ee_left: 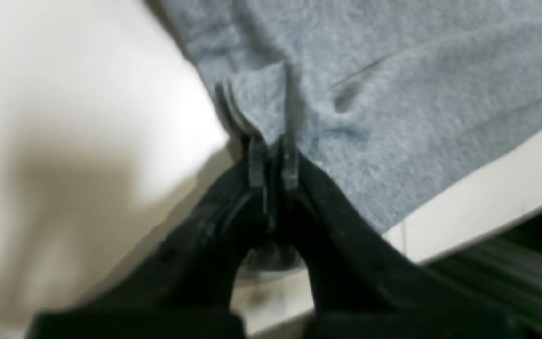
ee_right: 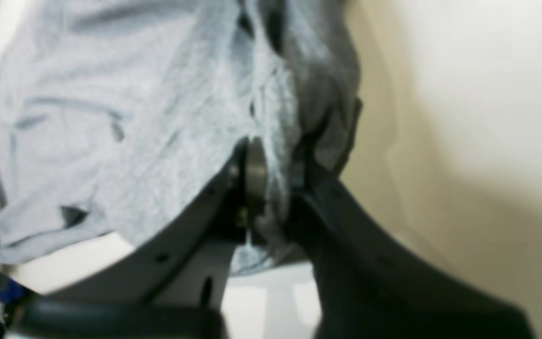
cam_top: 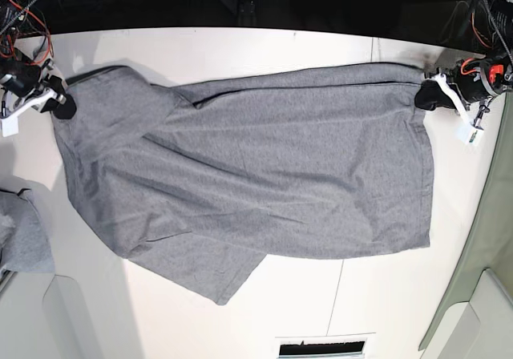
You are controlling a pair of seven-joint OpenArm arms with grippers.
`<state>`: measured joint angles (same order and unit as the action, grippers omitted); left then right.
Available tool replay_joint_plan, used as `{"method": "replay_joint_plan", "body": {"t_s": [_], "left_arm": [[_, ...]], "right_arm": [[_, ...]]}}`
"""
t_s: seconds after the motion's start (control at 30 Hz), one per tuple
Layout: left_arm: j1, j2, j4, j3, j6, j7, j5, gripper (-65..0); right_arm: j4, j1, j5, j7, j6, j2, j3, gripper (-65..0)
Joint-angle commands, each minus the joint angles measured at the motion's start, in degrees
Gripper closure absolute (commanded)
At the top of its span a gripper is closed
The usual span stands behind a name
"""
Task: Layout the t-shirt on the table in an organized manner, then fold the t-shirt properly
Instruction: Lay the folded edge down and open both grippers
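The white table (cam_top: 240, 46) fills the base view, and a dark strip with cables runs along its far edge. A thin dark seam crosses the near part of the surface. The grey t-shirt (cam_top: 264, 175) lies spread on the table between the two arms, stretched sideways, with many soft wrinkles. One sleeve points toward the near edge. A smaller piece of grey cloth (cam_top: 20, 235) lies apart from it at the left border of the base view.

The left gripper (ee_left: 271, 162) has its two black fingers pressed together on a thin edge of the t-shirt (ee_left: 393, 94). The right gripper (ee_right: 271, 188) is closed too, and a thick bunch of the t-shirt (ee_right: 111, 117) is squeezed between its fingers. In the base view, both grippers hold the far edge of the shirt at opposite ends.
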<state>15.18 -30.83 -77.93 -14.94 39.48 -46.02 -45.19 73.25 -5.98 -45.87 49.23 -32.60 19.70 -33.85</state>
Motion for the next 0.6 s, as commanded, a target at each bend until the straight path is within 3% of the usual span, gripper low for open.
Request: {"method": "replay_joint_plan", "body": {"t_s": [0.0, 0.17, 0.43, 0.47, 0.53, 0.57], "left_arm": [[0.8, -1.7, -2.0, -0.4, 0.5, 0.7, -0.9, 0.0], [5.5, -2.1, -6.1, -0.5, 0.5, -0.5, -0.9, 0.0], [7.0, -2.1, -6.8, -0.5, 0.5, -0.5, -0.9, 0.0], [6.9, -2.1, -6.8, -0.5, 0.5, -0.5, -0.9, -1.7], [6.9, -2.1, -6.8, -0.5, 0.5, -0.5, -1.1, -12.0], [6.9, -2.1, -6.8, -0.5, 0.5, -0.6, -1.7, -17.4]], "right_arm": [[2.0, -1.0, -2.2, -0.7, -0.7, 2.0, -0.4, 0.0], [6.7, -7.5, -2.6, -0.6, -0.6, 4.4, -0.4, 0.0], [9.9, -11.9, -2.5, -0.7, -0.6, 4.7, -0.7, 0.0], [9.9, -11.9, -2.5, -0.8, -0.6, 4.7, -0.7, 0.0], [9.9, -11.8, -2.5, -0.8, -0.6, 4.7, -0.7, 0.0], [9.9, -11.8, -2.5, -0.8, -0.6, 4.7, -0.7, -4.7]]}}
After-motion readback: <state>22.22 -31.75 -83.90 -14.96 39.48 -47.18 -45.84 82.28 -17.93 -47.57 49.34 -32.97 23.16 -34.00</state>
